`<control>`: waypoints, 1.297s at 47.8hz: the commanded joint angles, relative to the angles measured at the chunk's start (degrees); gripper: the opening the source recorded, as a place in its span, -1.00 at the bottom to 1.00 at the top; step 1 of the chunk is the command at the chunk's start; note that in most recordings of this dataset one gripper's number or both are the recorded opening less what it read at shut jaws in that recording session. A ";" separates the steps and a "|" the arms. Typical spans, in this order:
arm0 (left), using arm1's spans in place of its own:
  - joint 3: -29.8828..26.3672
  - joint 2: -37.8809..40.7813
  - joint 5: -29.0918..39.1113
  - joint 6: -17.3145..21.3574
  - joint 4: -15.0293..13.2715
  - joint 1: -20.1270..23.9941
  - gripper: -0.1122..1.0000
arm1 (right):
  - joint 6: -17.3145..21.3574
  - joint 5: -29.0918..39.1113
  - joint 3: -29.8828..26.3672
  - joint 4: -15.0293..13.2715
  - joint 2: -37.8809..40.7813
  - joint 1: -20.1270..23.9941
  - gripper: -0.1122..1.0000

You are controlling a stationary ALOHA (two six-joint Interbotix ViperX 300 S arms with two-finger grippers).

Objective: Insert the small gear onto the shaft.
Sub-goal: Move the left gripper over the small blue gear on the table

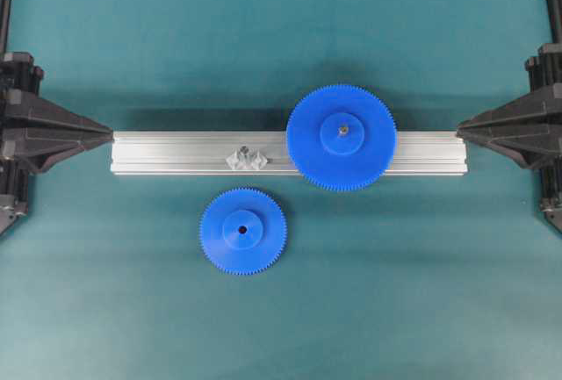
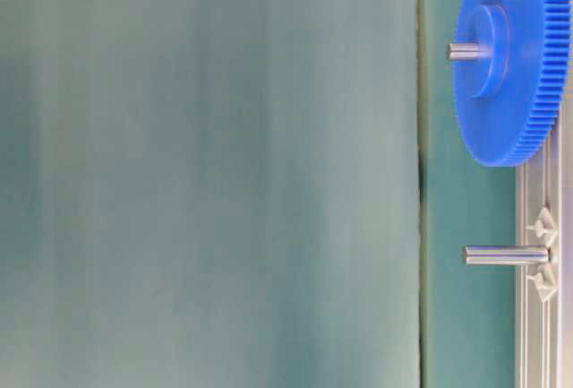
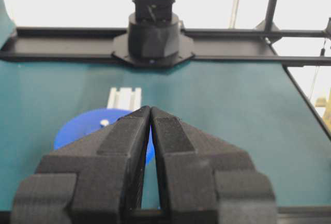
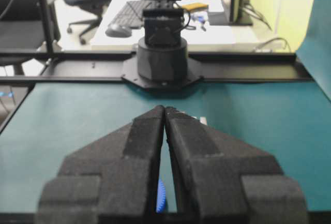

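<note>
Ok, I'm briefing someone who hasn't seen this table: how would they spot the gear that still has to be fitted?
Find the silver rail lying across the middle of the green mat. Just in front of it, loose on the mat, lies the small gear. Unlike the larger blue gear sitting on the rail with a grey pin in its hub, this one is narrower and its centre hole is empty.

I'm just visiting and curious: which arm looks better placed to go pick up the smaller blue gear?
Probably the left. The small gear lies left of centre, nearer the left gripper than the right gripper. Both are shut and empty, so either must open first.
</note>
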 commanded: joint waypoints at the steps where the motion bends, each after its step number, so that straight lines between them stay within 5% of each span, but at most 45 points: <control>1: -3.25 4.57 -0.44 -0.79 0.70 -1.23 -0.62 | 0.18 -0.35 -0.88 0.62 0.79 -0.09 -0.51; 6: -5.71 9.58 -0.44 -1.58 0.79 -2.46 -0.74 | 2.37 1.85 -0.97 3.69 0.97 0.00 -0.57; 14: -10.11 18.37 0.26 -1.67 0.79 -3.69 -0.81 | 5.63 8.09 -2.20 3.60 1.32 0.26 -0.69; 30: -18.11 29.44 10.90 -1.23 0.79 -4.66 -0.81 | 5.80 20.21 -4.39 3.60 1.49 0.26 -0.69; 62: -30.67 45.26 27.25 -1.32 0.79 -6.68 -0.81 | 5.80 28.13 -4.22 3.16 2.99 -0.18 -0.70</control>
